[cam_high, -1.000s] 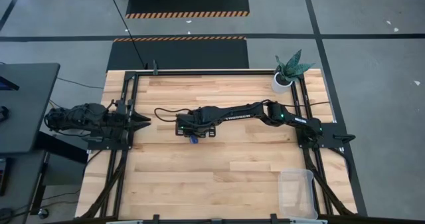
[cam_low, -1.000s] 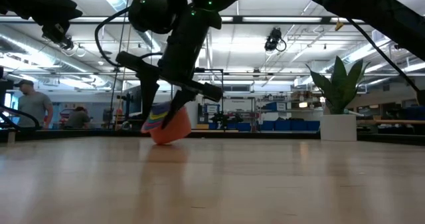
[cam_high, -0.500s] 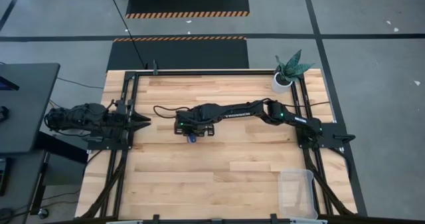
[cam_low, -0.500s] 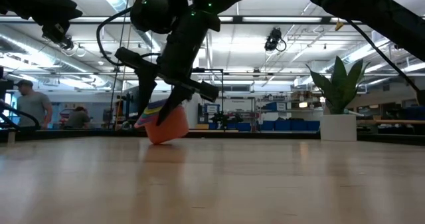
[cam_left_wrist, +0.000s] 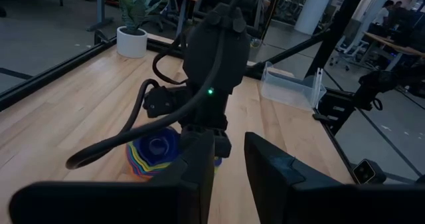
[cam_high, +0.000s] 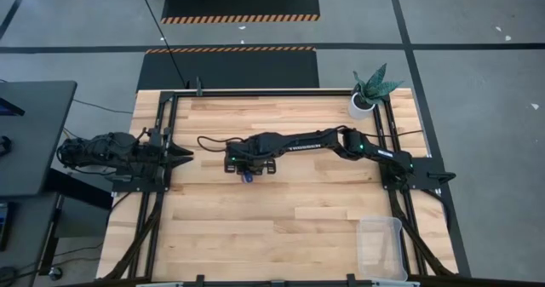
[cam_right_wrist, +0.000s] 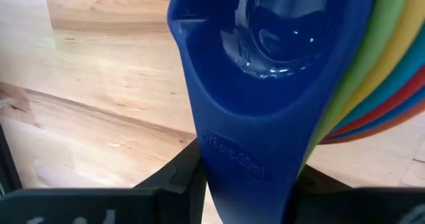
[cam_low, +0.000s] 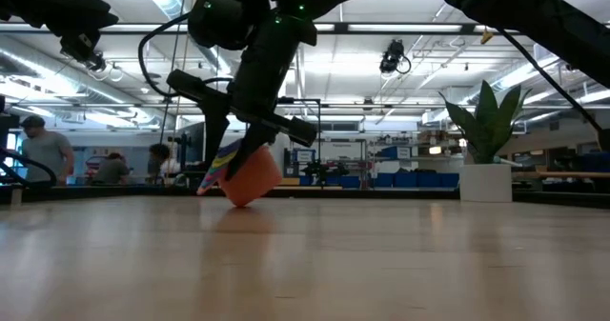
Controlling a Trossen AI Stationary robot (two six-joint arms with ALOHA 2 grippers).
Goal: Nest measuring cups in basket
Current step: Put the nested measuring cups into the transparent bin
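The measuring cups [cam_low: 244, 175] form one nested stack, orange outermost, dark blue innermost, at the table's middle left [cam_high: 246, 178]. My right gripper [cam_low: 235, 148] stands over the stack and is shut on its handles. The stack also shows in the left wrist view [cam_left_wrist: 154, 154], under the right arm. The clear basket [cam_high: 381, 246] rests on its base at the table's near right corner. My left gripper [cam_left_wrist: 230, 177] waits at the table's left edge [cam_high: 182, 155], its fingers a narrow gap apart, touching nothing. My right gripper pinches the stacked flat handles between its two fingers, the dark blue handle [cam_right_wrist: 244, 154] uppermost. The fingers [cam_low: 212, 135] come from above, slanting down. The stack hangs tilted below them, its orange bottom [cam_low: 250, 195] at the table's surface; whether it touches there I cannot tell.
A white pot with a green plant [cam_high: 366, 98] stands at the far right corner. The right arm [cam_high: 315, 140] stretches across the table's middle. Bare wood lies between the stack and the basket. People [cam_low: 43, 150] stand in the room beyond the table.
The right gripper has stayed in place. The stack has rocked in the hold and now tips further over, with its rim end lower on the left of the low view. The gripper has closed a little further.
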